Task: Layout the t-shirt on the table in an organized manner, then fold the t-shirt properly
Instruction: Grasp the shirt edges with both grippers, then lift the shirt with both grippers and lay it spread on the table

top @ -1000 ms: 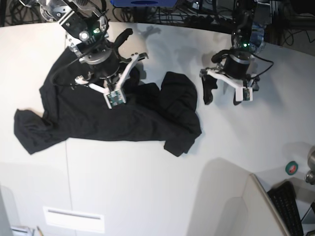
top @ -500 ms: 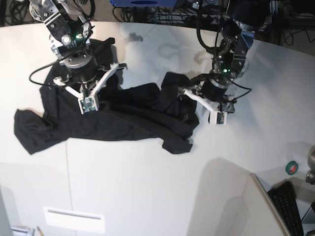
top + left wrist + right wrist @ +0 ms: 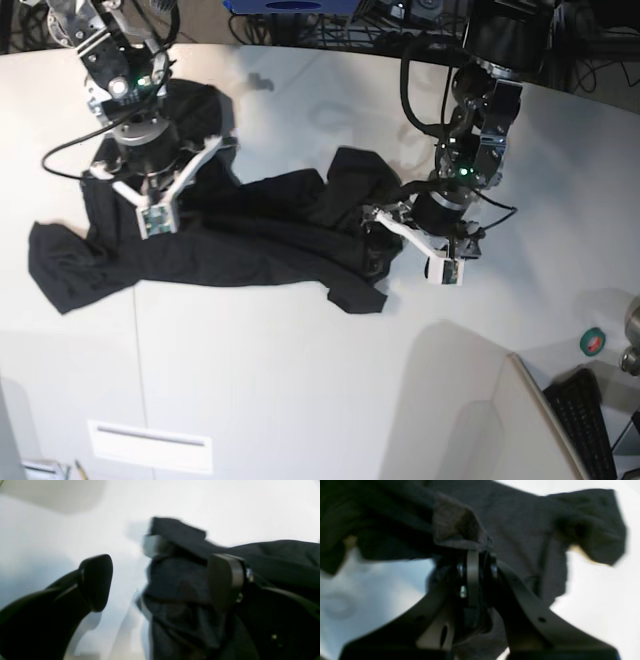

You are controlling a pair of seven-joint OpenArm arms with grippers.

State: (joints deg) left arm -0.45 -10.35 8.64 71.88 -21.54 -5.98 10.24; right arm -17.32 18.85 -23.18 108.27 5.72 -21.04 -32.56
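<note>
Base view shows the black t-shirt (image 3: 240,235) lying crumpled across the white counter (image 3: 300,380), one sleeve trailing toward the near left edge. The right pincer (image 3: 473,562) is pressed together on a bunched fold of cloth near the shirt's far left side. The left pincer (image 3: 160,580) stands spread, straddling the rumpled right-hand end without gripping it. The fabric looks light, limp and prone to sagging and dragging, so hems, shoulder seams or corners probably give the surest hold for spreading it flat.
</note>
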